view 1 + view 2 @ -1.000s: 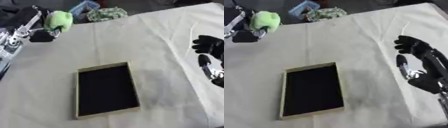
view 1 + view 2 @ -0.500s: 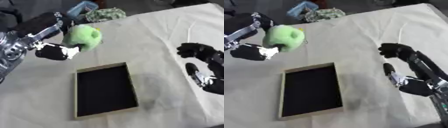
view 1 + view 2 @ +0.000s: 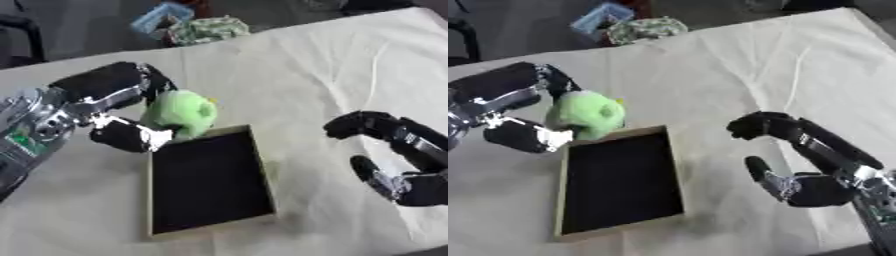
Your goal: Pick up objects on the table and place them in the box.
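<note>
My left hand (image 3: 109,112) comes in from the left and is shut on a soft green toy (image 3: 182,112), with fingers over its top and the thumb beneath. The toy hangs just above the far left corner of the shallow box (image 3: 210,179), which has a tan rim and a black inside and lies on the cream cloth. My right hand (image 3: 798,160) hovers right of the box, fingers curled in a loose arc with the thumb apart, holding nothing.
The table (image 3: 297,65) is covered by a cream cloth with creases. Beyond its far edge lie a blue crate (image 3: 157,17) and a patterned green bundle (image 3: 206,29). A dark chair part (image 3: 26,30) shows at the upper left.
My left hand has carried the green toy down and to the right, to the box's far left corner. My right hand has moved left toward the box. The camera has hardly shifted.
</note>
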### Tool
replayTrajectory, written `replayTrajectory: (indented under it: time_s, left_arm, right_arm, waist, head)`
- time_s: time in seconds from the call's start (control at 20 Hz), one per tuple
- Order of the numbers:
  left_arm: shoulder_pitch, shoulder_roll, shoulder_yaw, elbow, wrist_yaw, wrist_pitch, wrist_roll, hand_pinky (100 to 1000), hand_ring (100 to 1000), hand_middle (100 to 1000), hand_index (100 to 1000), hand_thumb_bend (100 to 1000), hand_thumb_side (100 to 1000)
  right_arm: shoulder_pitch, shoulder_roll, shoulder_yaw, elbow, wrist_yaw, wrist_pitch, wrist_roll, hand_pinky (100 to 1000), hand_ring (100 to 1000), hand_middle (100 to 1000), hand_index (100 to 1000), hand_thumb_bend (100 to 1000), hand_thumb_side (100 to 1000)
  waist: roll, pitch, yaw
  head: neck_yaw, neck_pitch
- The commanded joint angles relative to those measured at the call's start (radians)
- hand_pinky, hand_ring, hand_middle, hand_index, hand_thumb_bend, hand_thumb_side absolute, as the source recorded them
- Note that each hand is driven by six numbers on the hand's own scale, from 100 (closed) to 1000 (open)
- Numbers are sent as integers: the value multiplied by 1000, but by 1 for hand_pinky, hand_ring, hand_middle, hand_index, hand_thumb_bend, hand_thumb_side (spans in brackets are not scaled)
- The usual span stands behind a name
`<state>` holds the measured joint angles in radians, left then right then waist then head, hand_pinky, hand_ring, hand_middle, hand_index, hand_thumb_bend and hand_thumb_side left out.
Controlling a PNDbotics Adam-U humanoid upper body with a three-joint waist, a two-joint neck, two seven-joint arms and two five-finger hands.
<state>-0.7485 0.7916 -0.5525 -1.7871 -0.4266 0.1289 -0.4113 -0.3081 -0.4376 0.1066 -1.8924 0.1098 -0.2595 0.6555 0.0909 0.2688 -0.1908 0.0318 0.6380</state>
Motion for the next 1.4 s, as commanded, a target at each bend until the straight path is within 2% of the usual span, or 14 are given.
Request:
replayTrajectory:
  time_s: [0.05, 0.35, 0.55, 0.6, 0.65, 0.7, 0.75, 0.8, 1.0, 1.2, 1.25, 1.4]
  left_arm:
    - [-7, -4, -18, 28, -11, -17, -23, 678, 549, 528, 725, 100, 465]
    - [5, -46, -55, 88, -10, -53, -69, 693, 584, 563, 754, 100, 460]
    - [9, -57, -67, 110, -12, -82, -111, 747, 705, 694, 841, 100, 451]
    - [9, -58, -66, 111, -16, -86, -120, 769, 740, 739, 868, 128, 489]
    - [9, -58, -66, 111, -20, -90, -128, 777, 751, 757, 877, 201, 510]
    - [9, -58, -64, 110, -23, -93, -134, 804, 781, 799, 899, 336, 557]
    - [9, -57, -61, 106, -29, -96, -137, 814, 790, 810, 906, 352, 563]
    - [9, -55, -57, 101, -37, -96, -138, 836, 811, 835, 917, 415, 589]
    - [15, -43, -36, 74, -92, -89, -135, 891, 862, 891, 952, 557, 646]
    - [30, -15, 2, 25, -136, -75, -127, 909, 877, 909, 967, 601, 660]
    - [34, -8, 10, 13, -139, -70, -127, 913, 880, 916, 971, 639, 675]
    - [57, 28, 50, -45, -130, -53, -116, 895, 860, 895, 964, 635, 685]
  right_arm:
    - [-14, -15, 1, -18, -15, 3, 62, 805, 808, 809, 901, 100, 581]
    - [-17, -11, 3, -19, -30, 11, 112, 808, 808, 809, 902, 100, 596]
    - [-16, -12, 6, -18, -38, 13, 131, 807, 807, 807, 903, 100, 596]
    - [-16, -11, 5, -18, -39, 13, 133, 806, 807, 807, 903, 100, 594]
    - [-16, -11, 5, -18, -40, 12, 133, 806, 807, 807, 903, 100, 593]
    - [-16, -9, 4, -18, -41, 12, 133, 806, 807, 807, 904, 100, 591]
    - [-16, -8, 4, -19, -42, 12, 132, 806, 806, 807, 904, 100, 588]
    - [-16, -8, 4, -19, -43, 12, 131, 805, 806, 807, 904, 100, 585]
    - [-16, -5, 0, -20, -42, 11, 122, 806, 807, 807, 904, 100, 582]
    - [-12, -5, -4, -19, -37, 10, 113, 806, 807, 807, 904, 100, 579]
    - [-12, -5, -5, -19, -36, 10, 111, 805, 807, 807, 905, 100, 582]
    - [-10, -5, -6, -17, -33, 11, 108, 805, 807, 807, 905, 100, 581]
  waist:
    - [-4, -14, -2]
    - [-3, -11, -5]
    - [-3, -11, -6]
    - [-3, -11, -6]
    - [-3, -11, -6]
    - [-2, -12, -6]
    - [-2, -12, -5]
    - [-2, -13, -5]
    - [-3, -14, -2]
    - [-5, -16, 2]
    - [-6, -16, 4]
    - [-7, -17, 10]
  head:
    - [-3, -15]
    - [-4, -20]
    - [-6, -22]
    - [-7, -23]
    - [-7, -23]
    - [-8, -23]
    - [-9, -23]
    - [-10, -23]
    - [-12, -23]
    - [-14, -21]
    - [-14, -21]
    - [-16, -20]
